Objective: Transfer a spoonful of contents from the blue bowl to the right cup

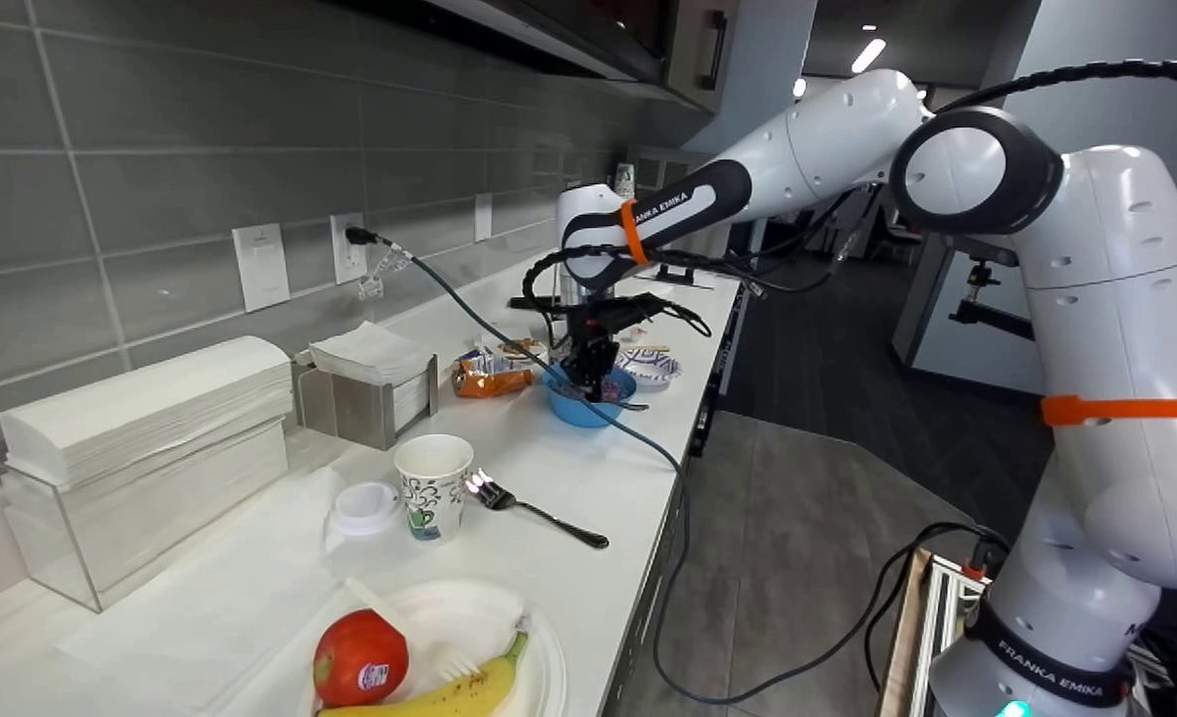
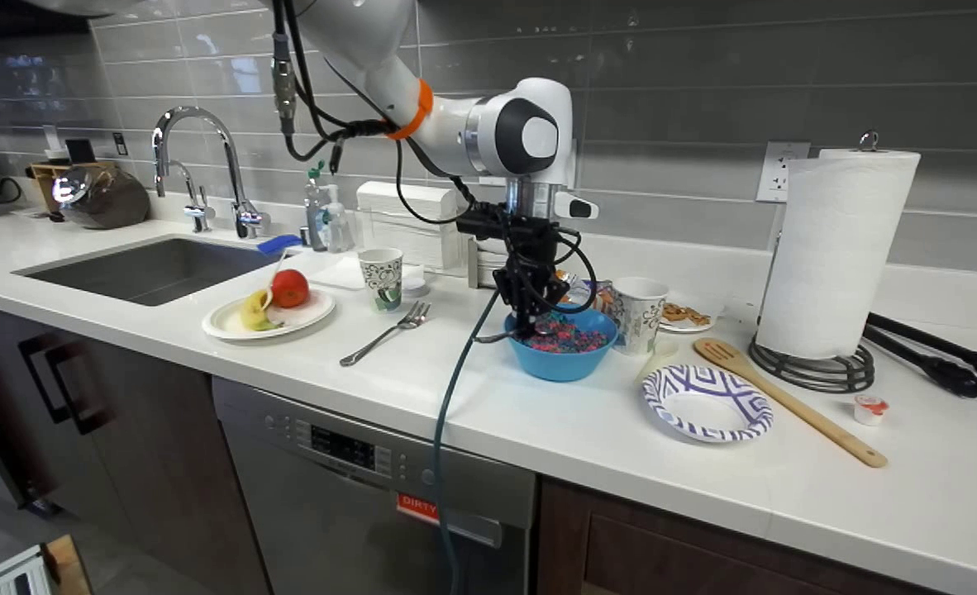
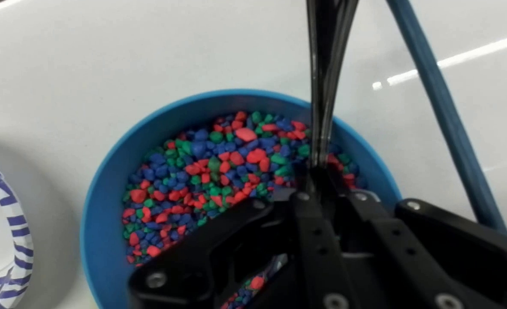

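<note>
Blue bowl (image 2: 559,368) is on the desk (image 2: 753,487) directly under the claw (image 3: 320,176), w/ red, blue & green gravel (image 3: 219,171) inside. Claw is off-center over it, toward the sink (image 2: 166,273) side, jaws pressed together, pinching a metal spoon (image 3: 324,107) by its handle. Handle sticks out from the claw past the bowl's rim, roughly toward the desk's front edge; can't tell if it touches the rim. Scoop end mostly hidden by the claw, so can't tell what's on it.

Near cup (image 2: 639,318), patterned, stands upright just beside the bowl, on the side of the claw away from the sink. Far cup (image 2: 383,285), same pattern, also upright, is well apart from the claw, sinkward, w/ a fork (image 2: 381,335) & white lid (image 1: 364,508) nr it. Past that, same direction, a plate (image 2: 311,314) w/ red fruit (image 2: 290,287) & banana (image 2: 254,312).

Teal cable (image 3: 446,128) runs close by the claw, alongside the bowl & down over the desk edge. Opp. side of the claw from the cable: a purple-patterned dish (image 2: 707,406), then wooden slotted spoon (image 2: 794,402) & paper towel roll (image 2: 836,256) farther out. Orange bag (image 1: 489,376) lies btwn claw & wall.
</note>
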{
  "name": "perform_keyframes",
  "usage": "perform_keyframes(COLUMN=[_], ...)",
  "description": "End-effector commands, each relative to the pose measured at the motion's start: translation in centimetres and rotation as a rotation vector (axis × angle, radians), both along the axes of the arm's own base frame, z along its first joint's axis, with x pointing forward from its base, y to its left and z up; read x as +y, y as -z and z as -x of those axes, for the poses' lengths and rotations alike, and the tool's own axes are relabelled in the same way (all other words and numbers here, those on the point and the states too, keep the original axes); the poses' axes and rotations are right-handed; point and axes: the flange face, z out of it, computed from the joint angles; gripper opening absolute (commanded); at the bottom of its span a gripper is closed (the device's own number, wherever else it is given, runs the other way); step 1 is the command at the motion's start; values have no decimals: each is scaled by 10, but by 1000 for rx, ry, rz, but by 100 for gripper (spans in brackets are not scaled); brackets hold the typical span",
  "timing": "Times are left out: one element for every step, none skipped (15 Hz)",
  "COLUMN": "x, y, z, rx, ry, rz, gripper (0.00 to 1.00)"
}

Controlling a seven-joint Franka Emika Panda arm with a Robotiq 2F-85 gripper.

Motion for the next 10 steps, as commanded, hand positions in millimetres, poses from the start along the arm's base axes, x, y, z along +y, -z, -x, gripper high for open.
perform_keyframes(x=[2, 0, -1, -2, -3, -5, -8, -12, -16, -21], y=[3, 2, 0, -1, -2, -4, -5, -8, -11, -13], z=[19, 22, 26, 30, 33, 37, 40, 43, 46, 48], rx=[-36, -35, -42, -38, -34, -30, -29, -32, -31, -32], ry=[4, 6, 11, 13, 16, 20, 28, 35, 41, 47], rz=[-51, -42, -45, -42, -39, -37, -36, -40, -36, -32], gripper=[3, 3, 3, 3, 3, 3, 3, 3, 3, 3])
